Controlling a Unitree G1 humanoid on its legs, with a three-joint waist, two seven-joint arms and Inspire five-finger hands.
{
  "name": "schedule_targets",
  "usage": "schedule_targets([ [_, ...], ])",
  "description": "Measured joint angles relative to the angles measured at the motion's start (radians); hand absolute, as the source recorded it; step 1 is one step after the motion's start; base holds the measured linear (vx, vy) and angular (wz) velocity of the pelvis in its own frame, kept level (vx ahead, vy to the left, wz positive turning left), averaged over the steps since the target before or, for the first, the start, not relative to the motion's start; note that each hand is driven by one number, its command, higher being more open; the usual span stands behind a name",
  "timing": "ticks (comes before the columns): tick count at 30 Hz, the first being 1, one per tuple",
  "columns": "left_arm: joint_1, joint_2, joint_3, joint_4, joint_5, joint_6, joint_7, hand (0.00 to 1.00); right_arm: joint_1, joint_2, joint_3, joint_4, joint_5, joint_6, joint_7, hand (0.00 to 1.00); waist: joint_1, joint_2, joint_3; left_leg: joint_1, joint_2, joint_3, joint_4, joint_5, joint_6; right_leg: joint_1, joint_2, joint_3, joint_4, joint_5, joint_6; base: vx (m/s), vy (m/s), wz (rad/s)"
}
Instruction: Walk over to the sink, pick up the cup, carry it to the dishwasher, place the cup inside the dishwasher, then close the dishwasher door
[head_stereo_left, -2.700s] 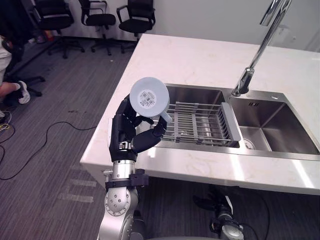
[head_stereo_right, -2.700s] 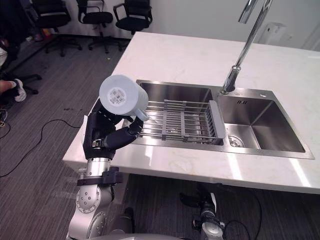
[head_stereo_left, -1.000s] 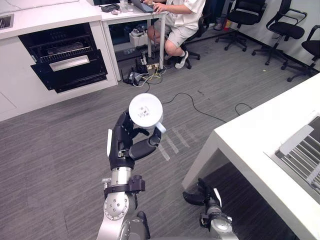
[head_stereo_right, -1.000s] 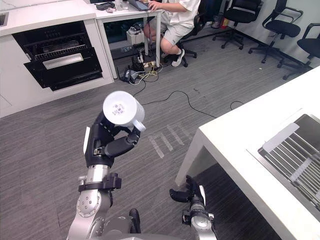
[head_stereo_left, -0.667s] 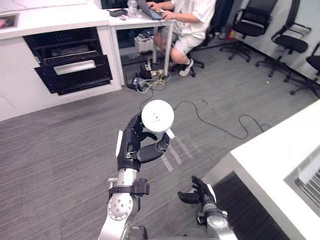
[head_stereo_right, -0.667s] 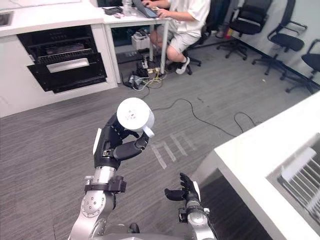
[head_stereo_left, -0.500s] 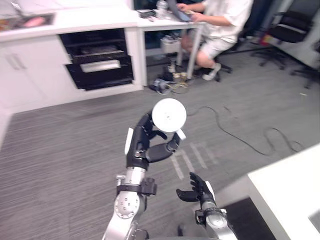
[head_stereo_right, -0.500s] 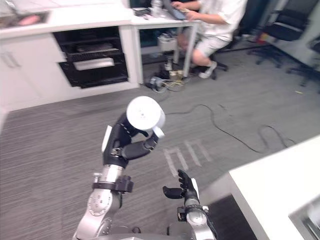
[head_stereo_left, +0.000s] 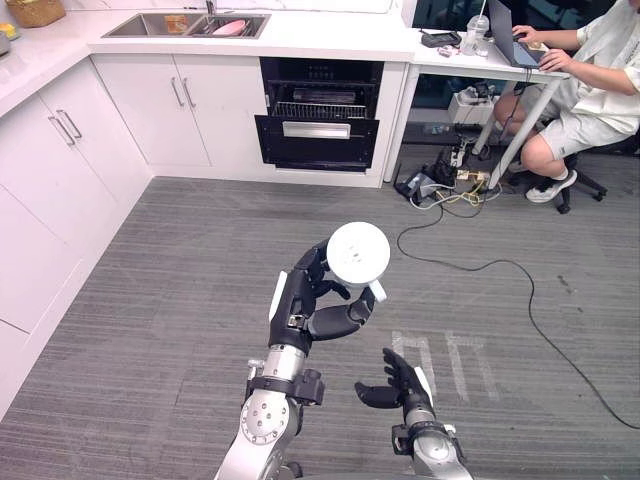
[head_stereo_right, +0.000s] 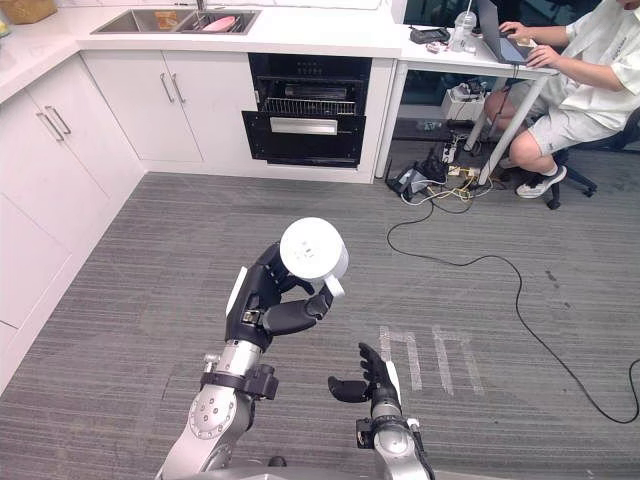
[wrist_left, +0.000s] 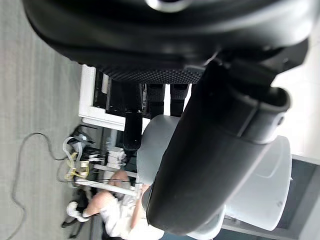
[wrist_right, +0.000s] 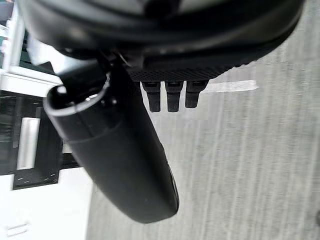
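Observation:
My left hand (head_stereo_left: 300, 305) is raised in front of me, shut on a white cup (head_stereo_left: 358, 254) whose round base faces the camera; the cup (wrist_left: 260, 190) also shows past the thumb in the left wrist view. The open dishwasher (head_stereo_left: 318, 118) stands far ahead in the white cabinet row, its dark door (head_stereo_left: 316, 140) tilted down and a wire rack (head_stereo_left: 320, 110) showing inside. My right hand (head_stereo_left: 400, 385) is held out in front of me, lower than the left, its fingers relaxed and holding nothing.
White cabinets (head_stereo_left: 60, 170) run along the left and the back, with a sink (head_stereo_left: 188, 24) in the counter above. A person (head_stereo_left: 590, 70) sits at a desk at the right, cables (head_stereo_left: 470, 230) trailing over the grey floor. Tape marks (head_stereo_left: 445, 358) lie beyond my right hand.
The camera has swung left: the white island counter has left the view and the dishwasher now sits straight ahead. My left hand still holds the cup raised.

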Motion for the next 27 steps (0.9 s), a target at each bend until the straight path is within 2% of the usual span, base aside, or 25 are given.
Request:
schedule_targets([
  [7,0.002,0.021,0.03,0.08,0.001,0.001,-0.003,0.3,-0.036,-0.008,-0.007,0.03,-0.001,0.0,0.001,0.9,-0.037,0.002,0.001,0.02,0.0,0.004,-0.094,0.068,0.019,-0.022,0.012,0.019,-0.017,0.011,-0.002,-0.08,-0.02,-0.06],
  [8,0.021,0.017,0.078,0.088,0.001,0.002,-0.004,0.3,-0.032,-0.009,0.004,0.073,-0.008,0.0,0.018,0.9,-0.039,0.026,0.01,-0.033,0.007,-0.053,-0.103,0.129,0.031,0.009,0.032,-0.035,-0.144,0.102,-0.007,-0.05,-0.001,-0.02],
  [14,0.02,0.017,0.089,0.093,0.0,0.002,-0.002,0.3,-0.031,-0.007,0.002,0.074,-0.008,-0.001,0.02,0.9,-0.04,0.019,0.013,-0.026,0.016,-0.018,-0.101,0.126,0.027,-0.002,0.04,0.002,-0.152,0.111,-0.012,0.0,-0.002,-0.15],
  [16,0.008,0.015,0.086,0.111,0.0,0.002,-0.003,0.3,-0.02,-0.01,-0.012,0.074,-0.006,-0.003,0.018,0.9,-0.057,0.019,0.013,-0.03,0.018,-0.014,-0.1,0.126,0.027,0.005,0.043,-0.001,-0.174,0.126,-0.013,0.0,-0.008,-0.15],
  [21,0.002,0.001,0.077,0.165,0.0,0.025,-0.009,0.3,0.065,-0.011,-0.084,0.073,0.005,-0.001,0.009,0.9,-0.09,0.019,0.013,-0.022,0.019,-0.049,-0.096,0.13,0.021,0.041,0.048,-0.038,-0.203,0.13,-0.014,0.0,-0.019,0.19],
  [24,0.008,-0.003,0.09,0.169,0.0,0.038,-0.008,0.3,0.082,-0.01,-0.097,0.072,0.029,-0.001,0.007,0.9,-0.088,0.021,0.013,-0.024,0.02,-0.061,-0.098,0.136,0.017,0.048,0.05,-0.053,-0.194,0.125,-0.021,0.0,-0.025,0.19],
  [27,0.021,-0.003,0.099,0.167,-0.002,0.044,-0.006,0.3,0.081,-0.006,-0.098,0.053,0.042,0.0,-0.001,0.9,-0.086,0.02,0.013,-0.015,0.016,-0.1,-0.102,0.141,0.015,0.048,0.045,-0.088,-0.138,0.088,-0.022,-0.01,-0.022,0.36],
])
